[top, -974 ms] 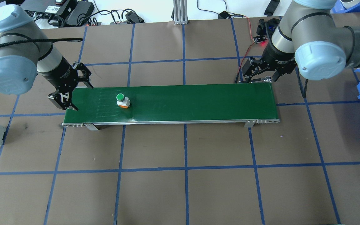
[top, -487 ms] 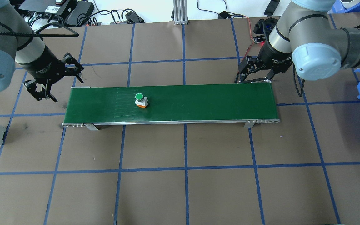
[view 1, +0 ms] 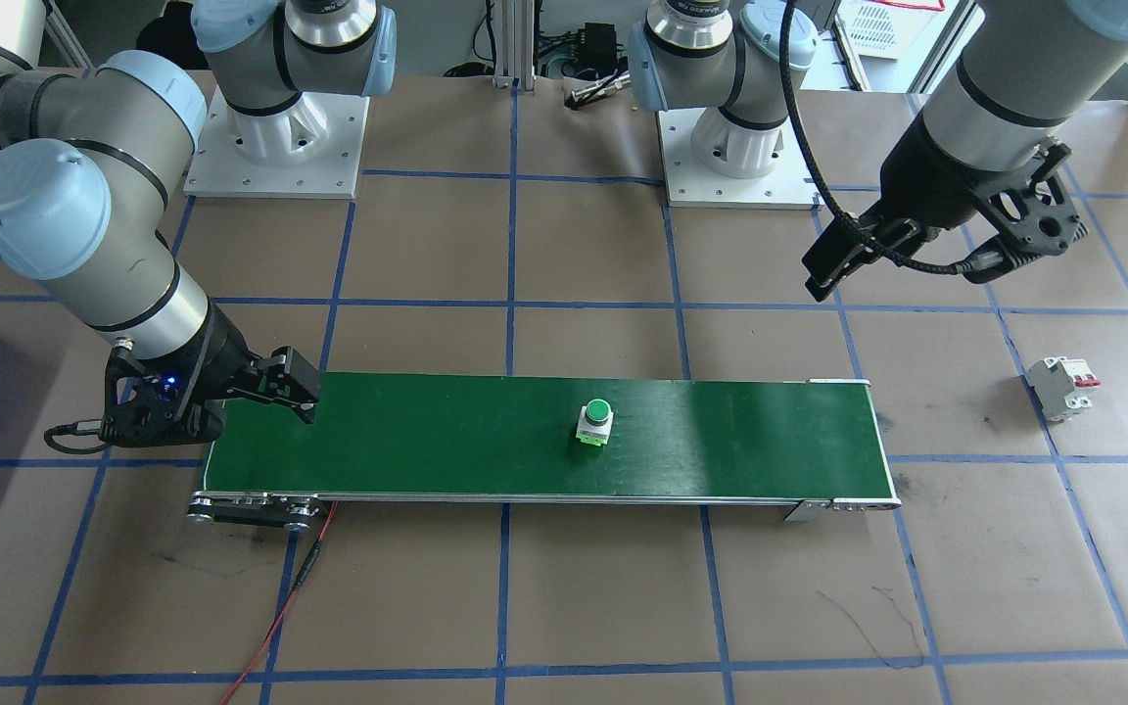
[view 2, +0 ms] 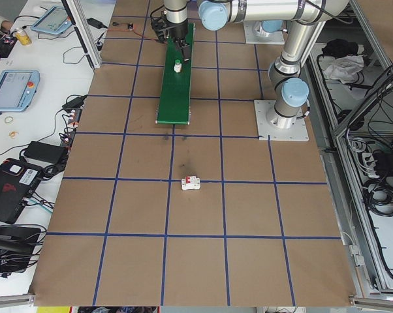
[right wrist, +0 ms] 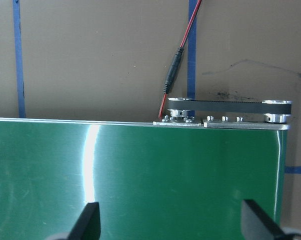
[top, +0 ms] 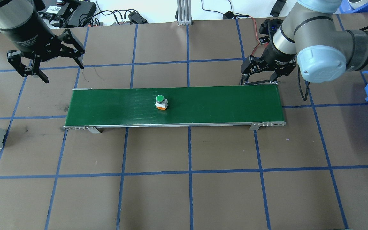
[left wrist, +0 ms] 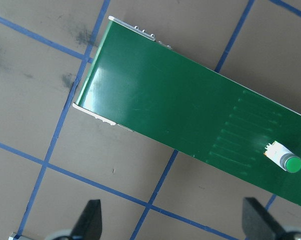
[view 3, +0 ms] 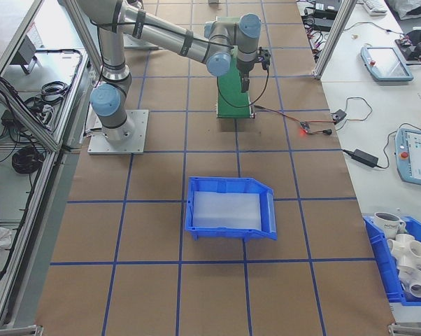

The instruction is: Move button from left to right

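Brown paper gridded with blue tape covers the counter [top: 184, 179], on which a green conveyor belt [top: 222, 105] lies. Near its middle the button [top: 161, 102] stands upright, well apart from both end effectors. The right end effector [top: 259, 76], spread wide and empty, hangs over the belt's end; it is best held until the button arrives between its fingers. Farther off, the left end effector [top: 48, 68] is raised, wide open, empty.

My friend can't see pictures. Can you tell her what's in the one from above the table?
A small push-button with a round green cap stands near the middle of a long green conveyor belt on a brown table with blue grid lines. The left pincer hangs open beyond the belt's left end; the right pincer waits open at its right end.
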`<state>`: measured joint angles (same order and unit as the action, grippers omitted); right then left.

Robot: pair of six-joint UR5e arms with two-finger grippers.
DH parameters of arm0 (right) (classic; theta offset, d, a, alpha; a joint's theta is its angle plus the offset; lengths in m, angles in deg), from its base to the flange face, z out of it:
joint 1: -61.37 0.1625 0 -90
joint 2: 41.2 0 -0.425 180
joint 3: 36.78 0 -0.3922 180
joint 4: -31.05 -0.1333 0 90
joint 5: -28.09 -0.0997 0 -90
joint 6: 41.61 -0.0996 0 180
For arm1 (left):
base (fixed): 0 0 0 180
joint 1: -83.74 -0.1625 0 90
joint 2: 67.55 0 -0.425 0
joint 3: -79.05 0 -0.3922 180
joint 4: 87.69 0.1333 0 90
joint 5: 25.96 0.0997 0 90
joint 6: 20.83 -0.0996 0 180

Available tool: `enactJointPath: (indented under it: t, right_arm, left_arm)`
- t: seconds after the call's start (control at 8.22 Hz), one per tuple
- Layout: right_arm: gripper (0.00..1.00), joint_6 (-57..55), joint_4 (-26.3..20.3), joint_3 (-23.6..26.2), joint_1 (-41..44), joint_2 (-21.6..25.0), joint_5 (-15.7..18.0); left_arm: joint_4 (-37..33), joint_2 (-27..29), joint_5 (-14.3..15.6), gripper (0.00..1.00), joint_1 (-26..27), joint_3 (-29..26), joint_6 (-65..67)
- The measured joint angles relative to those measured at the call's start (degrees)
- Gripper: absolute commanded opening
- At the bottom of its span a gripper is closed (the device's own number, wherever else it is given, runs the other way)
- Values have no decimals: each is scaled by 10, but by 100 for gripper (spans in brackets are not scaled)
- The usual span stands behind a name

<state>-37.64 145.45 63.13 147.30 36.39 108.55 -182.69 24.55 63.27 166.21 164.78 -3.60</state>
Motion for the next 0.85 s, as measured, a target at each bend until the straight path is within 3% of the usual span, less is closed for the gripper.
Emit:
enactJointPath:
  t: [0.24,0.85]
  right_arm:
    - [100,-21,1,1,2,-1,-15]
    - [100,-115,34,2,40,-9,-19]
  left_arm:
    - [-15,1,2,100,28,-31,-40]
    - [-12,2,1,100,83,-37,-109]
